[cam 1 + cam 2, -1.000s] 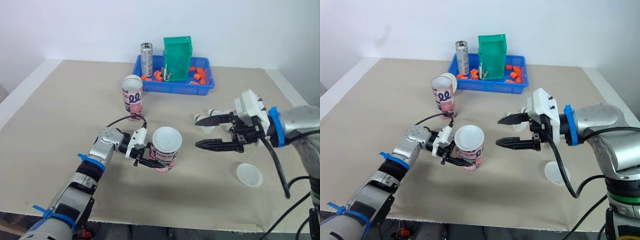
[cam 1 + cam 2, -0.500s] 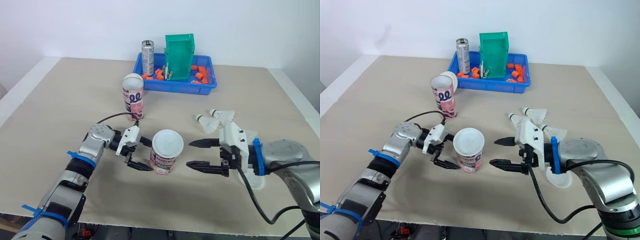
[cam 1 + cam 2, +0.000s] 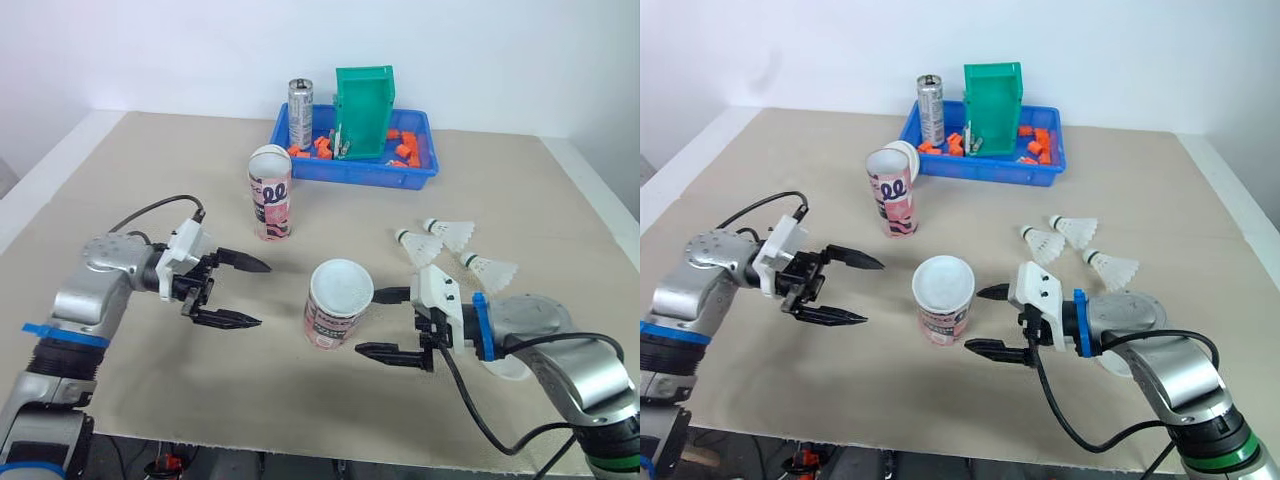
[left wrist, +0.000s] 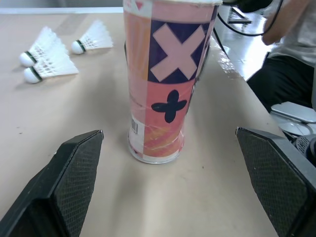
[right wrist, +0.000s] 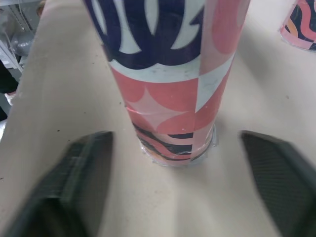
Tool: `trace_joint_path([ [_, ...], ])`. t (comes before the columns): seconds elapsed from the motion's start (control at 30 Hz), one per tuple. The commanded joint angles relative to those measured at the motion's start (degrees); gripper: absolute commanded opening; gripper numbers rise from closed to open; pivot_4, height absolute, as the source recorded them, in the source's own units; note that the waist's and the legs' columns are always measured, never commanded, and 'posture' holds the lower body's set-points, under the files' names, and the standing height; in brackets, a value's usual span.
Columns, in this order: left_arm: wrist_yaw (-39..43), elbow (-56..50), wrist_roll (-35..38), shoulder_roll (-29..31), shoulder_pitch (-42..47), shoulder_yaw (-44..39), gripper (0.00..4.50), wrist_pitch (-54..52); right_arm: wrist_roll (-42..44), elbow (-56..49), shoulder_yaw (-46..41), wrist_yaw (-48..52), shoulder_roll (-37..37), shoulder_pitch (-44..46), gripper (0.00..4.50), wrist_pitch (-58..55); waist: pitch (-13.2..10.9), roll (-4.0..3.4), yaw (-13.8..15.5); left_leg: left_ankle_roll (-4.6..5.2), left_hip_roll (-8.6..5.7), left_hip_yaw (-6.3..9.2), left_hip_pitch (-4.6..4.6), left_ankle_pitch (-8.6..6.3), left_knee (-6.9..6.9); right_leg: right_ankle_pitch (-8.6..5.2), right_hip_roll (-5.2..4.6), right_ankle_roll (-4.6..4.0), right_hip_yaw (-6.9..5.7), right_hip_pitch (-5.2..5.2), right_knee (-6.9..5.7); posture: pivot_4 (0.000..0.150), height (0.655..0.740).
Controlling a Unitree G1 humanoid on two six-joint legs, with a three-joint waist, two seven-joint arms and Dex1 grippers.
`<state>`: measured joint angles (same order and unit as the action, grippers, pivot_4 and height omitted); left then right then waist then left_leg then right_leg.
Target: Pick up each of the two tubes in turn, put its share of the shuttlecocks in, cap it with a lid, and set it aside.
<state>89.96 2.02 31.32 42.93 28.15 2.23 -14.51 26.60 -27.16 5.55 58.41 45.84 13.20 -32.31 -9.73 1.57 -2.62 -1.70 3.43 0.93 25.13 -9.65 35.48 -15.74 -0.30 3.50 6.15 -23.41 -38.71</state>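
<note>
Tube [image 3: 338,305] stands between spread left pincer [image 3: 264,295] and spread right pincer [image 3: 367,323]

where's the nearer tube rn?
Head views: the nearer tube stands upright near the table's front centre, between the open left gripper and the open right gripper, which is closer to it. Three shuttlecocks lie behind it to the robot's right.

Pink-patterned tube [image 3: 335,315], white shuttlecocks [image 3: 450,245]

Silver left arm [image 3: 95,288] and right arm [image 3: 590,365], blue bands, black cables; left gripper [image 3: 263,295] and right gripper [image 3: 367,322] white-bodied, black-fingered.
</note>
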Motion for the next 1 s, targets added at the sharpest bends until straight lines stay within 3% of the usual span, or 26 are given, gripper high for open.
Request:
trace_joint_path([
  [0.03,-2.7,-8.0,4.7,3.1,-3.2,-4.9,4.5,-5.3,1.6,-0.4,0.8,0.6,-1.9,1.1,4.44,0.6,-0.1,0.03,-0.1,0.0,0.01,0.0,0.0,0.0,-0.01,0.0,0.01,0.0,0.0,-0.01,0.0,0.15,0.7362],
  [0.37,-9.0,-15.4,8.5,4.8,-9.8,-10.3,4.5,-10.3,2.4,2.8,1.8,0.2,-9.3,4.4,4.44,2.9,-0.4,0.09,-0.1,0.0,0.04,0.07,0.0,0.0,0.0,0.0,0.05,-0.04,-0.07,0.0,-0.06,0.15,0.7362],
  [0.8,-11.0,-17.6,8.5,4.5,-10.9,-9.7,4.5,-10.4,-0.5,10.4,6.1,2.0,-15.3,7.7,4.44,9.0,-0.4,0.08,0.0,-0.02,0.04,0.07,-0.04,0.01,0.01,0.03,0.07,-0.08,-0.08,0.0,-0.12,0.15,0.7362],
  [0.83,-10.9,-17.3,8.4,4.4,-10.6,-9.5,4.5,-10.4,-0.7,11.0,6.2,2.2,-15.7,7.9,4.07,9.6,-0.4,0.08,0.0,-0.02,0.04,0.07,-0.04,0.02,0.02,0.03,0.06,-0.08,-0.08,0.01,-0.13,0.15,0.7362],
  [0.93,-10.5,-16.6,8.0,3.8,-9.6,-8.4,4.5,-9.9,-0.6,12.0,5.3,1.6,-16.2,8.1,3.48,9.9,-0.4,0.08,0.0,-0.03,0.04,0.07,-0.04,0.02,0.02,0.03,0.07,-0.08,-0.09,0.01,-0.13,0.15,0.7362],
  [1.0,-10.4,-15.8,7.8,2.9,-8.2,-7.3,4.5,-9.5,0.2,11.9,4.0,1.5,-15.8,8.1,3.48,9.6,-0.4,0.07,0.0,-0.04,0.05,0.08,-0.04,0.02,0.03,0.04,0.08,-0.09,-0.1,0.01,-0.15,0.15,0.7362],
])
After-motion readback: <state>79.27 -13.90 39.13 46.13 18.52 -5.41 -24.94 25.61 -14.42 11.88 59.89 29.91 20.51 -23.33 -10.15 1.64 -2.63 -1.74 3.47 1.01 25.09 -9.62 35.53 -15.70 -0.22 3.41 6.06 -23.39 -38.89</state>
